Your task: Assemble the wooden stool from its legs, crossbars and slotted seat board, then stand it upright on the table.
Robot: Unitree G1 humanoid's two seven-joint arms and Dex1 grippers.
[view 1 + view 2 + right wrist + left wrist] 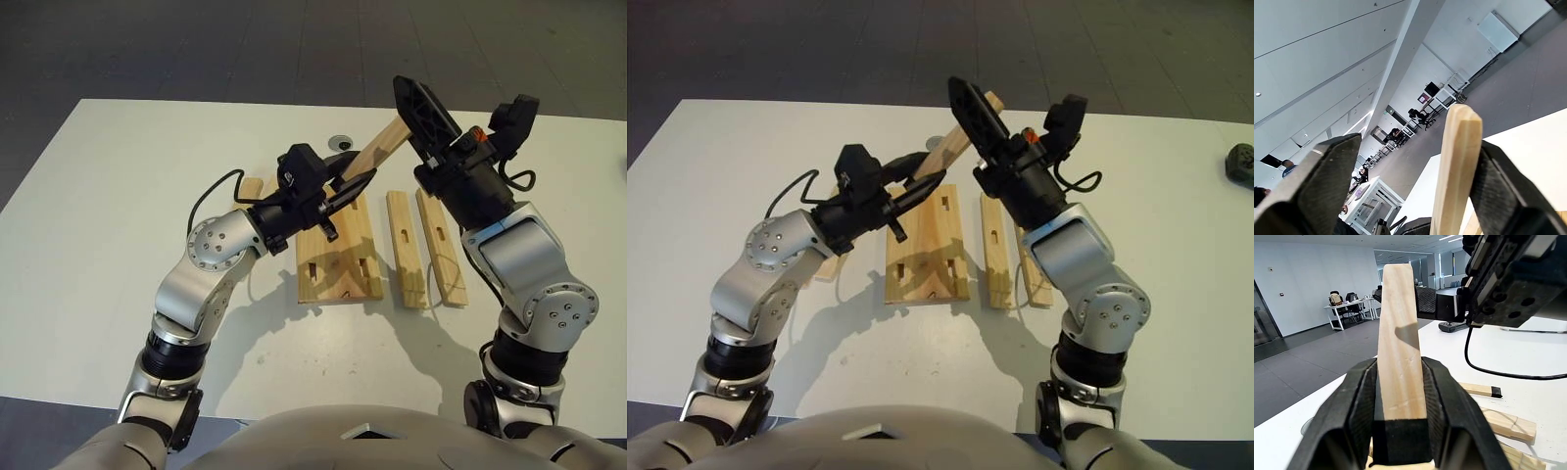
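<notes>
Above seat board, left fingers clamping leg, right fingers spread

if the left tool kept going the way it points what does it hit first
Likely the right tool: the left tool, shut on the wooden leg, points along it toward the right tool's open fingers beside the leg's far end. Depth is unclear.

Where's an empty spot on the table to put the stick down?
Bare tabletop lies wide on the robot's left, and along the near edge before the seat board. The middle is crowded: board, two slotted bars, left pincer holding the leg, right pincer open around it.
</notes>
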